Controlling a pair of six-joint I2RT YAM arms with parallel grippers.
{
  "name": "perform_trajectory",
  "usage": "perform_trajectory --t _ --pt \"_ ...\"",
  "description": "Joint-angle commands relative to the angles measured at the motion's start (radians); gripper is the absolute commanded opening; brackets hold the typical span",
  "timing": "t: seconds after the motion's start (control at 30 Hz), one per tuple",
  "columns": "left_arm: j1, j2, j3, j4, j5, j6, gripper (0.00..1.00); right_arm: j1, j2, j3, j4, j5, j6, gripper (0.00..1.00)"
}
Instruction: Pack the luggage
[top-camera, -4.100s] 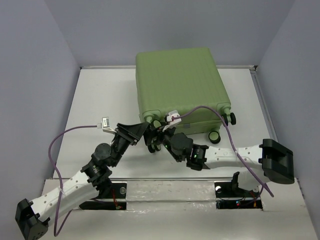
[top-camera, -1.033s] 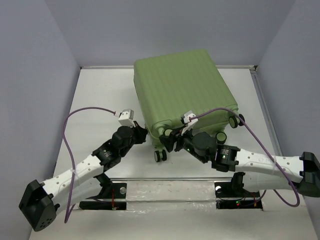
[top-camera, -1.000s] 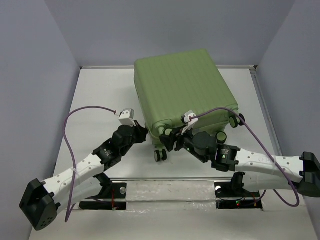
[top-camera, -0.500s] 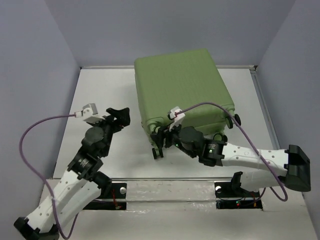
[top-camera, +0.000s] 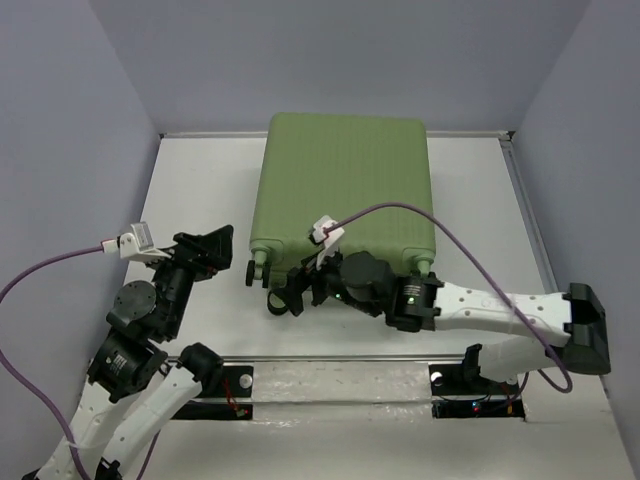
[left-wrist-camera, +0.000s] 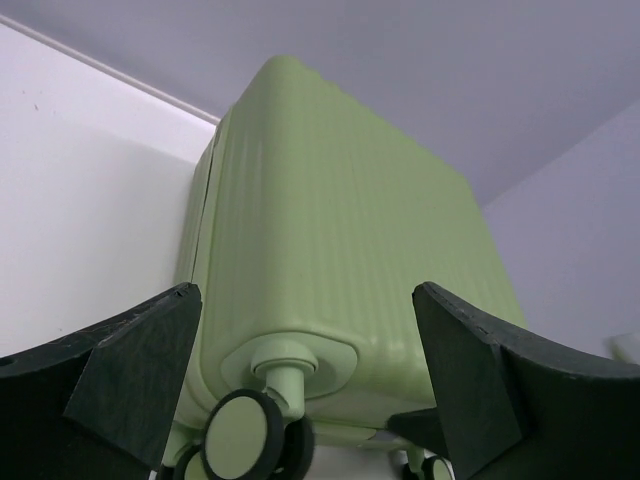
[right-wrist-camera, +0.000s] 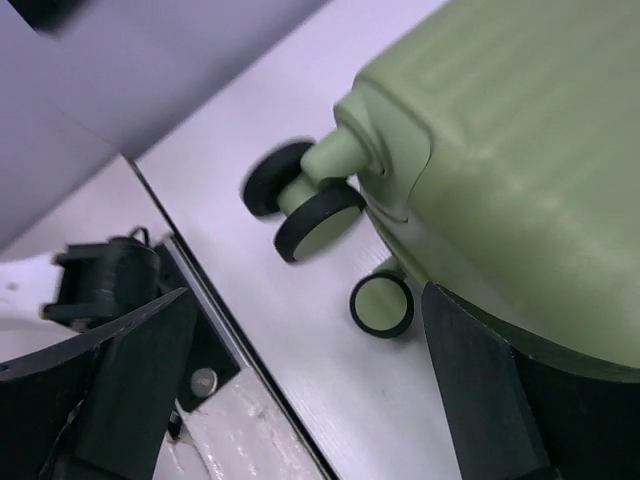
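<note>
- The luggage, a light green ribbed suitcase, lies shut and flat at the centre back of the table. A second ago it sat skewed. Now its sides run square with the table's back edge, so it seems closed and set straight, and the packing looks close to finished.
- The left gripper has pulled back to the suitcase's 8 o'clock and is well apart from it. Its jaws are spread wide and hold nothing.
- The right gripper is at the suitcase's 7 o'clock corner, just beside the wheels. Its jaws have just spread wide and grip nothing, so the case has been let go.
- Bare table lies broad at the suitcase's 9 o'clock and as a narrower strip at 3 o'clock. This gives both arms room to withdraw sideways.
- The suitcase's far edge at 12 o'clock is close to the back wall. Whether they touch cannot be told.
- The small black wheels point to 6 o'clock, near the table's front edge. There is little room left to slide the case nearer.
</note>
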Motion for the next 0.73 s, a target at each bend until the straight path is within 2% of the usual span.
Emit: perform_trajectory --t 0.0,0.23,0.4,0.53,0.6,0.7 --pt "-0.001 -0.056 0.009 -0.047 0.053 0.024 0.99 -0.002 -0.24 -0.02 -0.017 0.044 -0.02 1.0" --pt "-0.001 -0.121 0.029 -0.015 0.099 0.038 0.99 -0.002 -0.607 -0.152 -0.097 -0.016 -0.031 1.0" --pt "-0.001 -0.142 0.058 -0.013 0.091 0.075 0.99 -0.002 -0.867 -0.244 -0.129 0.004 -0.049 1.0" --pt "-0.001 -0.159 0.039 0.01 0.103 0.09 0.99 -0.002 -0.99 -0.315 -0.132 0.105 -0.044 1.0" --pt "-0.001 -0.162 0.019 0.036 0.122 0.098 0.99 -0.002 -1.008 -0.333 -0.132 0.18 -0.04 1.0" --pt "-0.001 -0.138 0.006 0.028 0.113 0.088 0.99 -0.002 -0.994 -0.342 -0.128 0.21 -0.037 1.0"
